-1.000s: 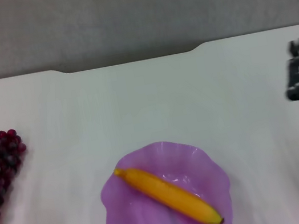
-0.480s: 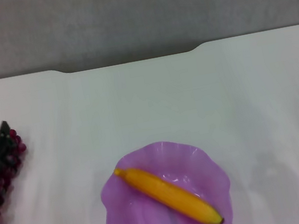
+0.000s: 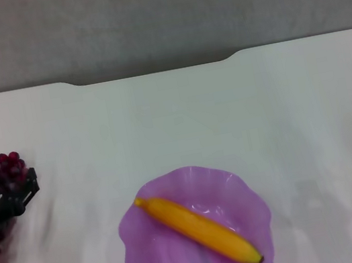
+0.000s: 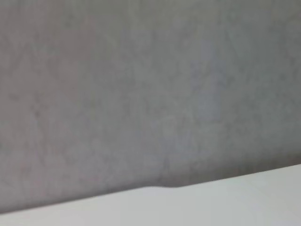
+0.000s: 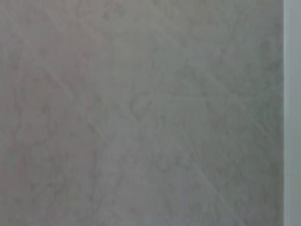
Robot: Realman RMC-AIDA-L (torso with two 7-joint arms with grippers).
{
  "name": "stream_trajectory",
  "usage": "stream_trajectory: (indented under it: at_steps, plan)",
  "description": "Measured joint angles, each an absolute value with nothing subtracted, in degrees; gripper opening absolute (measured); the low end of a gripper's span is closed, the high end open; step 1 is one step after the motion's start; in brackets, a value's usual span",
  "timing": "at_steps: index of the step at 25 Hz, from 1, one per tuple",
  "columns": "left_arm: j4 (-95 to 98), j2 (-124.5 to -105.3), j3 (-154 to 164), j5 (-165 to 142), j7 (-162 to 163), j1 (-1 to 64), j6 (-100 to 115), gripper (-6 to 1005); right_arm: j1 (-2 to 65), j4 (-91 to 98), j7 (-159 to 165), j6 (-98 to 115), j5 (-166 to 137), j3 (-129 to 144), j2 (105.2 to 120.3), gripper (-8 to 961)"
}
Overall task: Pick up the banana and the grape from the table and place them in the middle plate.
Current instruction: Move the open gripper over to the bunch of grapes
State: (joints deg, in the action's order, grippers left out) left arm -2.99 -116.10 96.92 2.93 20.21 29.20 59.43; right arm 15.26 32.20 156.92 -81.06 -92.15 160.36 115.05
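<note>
1. The table [image 3: 179, 110] is seen as a wide white surface with a notched far edge; a grey wall fills most of both wrist views.
2. The middle plate [image 3: 237, 185], purple with a scalloped rim, sits near the front centre, and the banana [image 3: 197, 230] is already laid diagonally inside it, dark tip toward the near right.
3. The grape [image 3: 1, 165] is found at the far left edge of the table, well apart from the plate; only its far end shows clearly.
4. The left gripper [image 3: 3, 192] is positioned directly over the bunch. Its fingers are spread wide.
5. For a sound pick, the bunch is best taken across its thick part, near the stem, so that it hangs without swinging.
6. The right gripper is not seen.
</note>
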Motion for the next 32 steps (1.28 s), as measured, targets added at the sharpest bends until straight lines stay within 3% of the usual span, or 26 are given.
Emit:
stream_trajectory:
  at_steps: [32]
  plan:
    - [-2.99, -114.87, 96.94, 6.53, 18.44, 31.38, 43.77, 850, 15.38, 32.69, 157.06, -80.25, -92.46, 160.84, 115.04, 114]
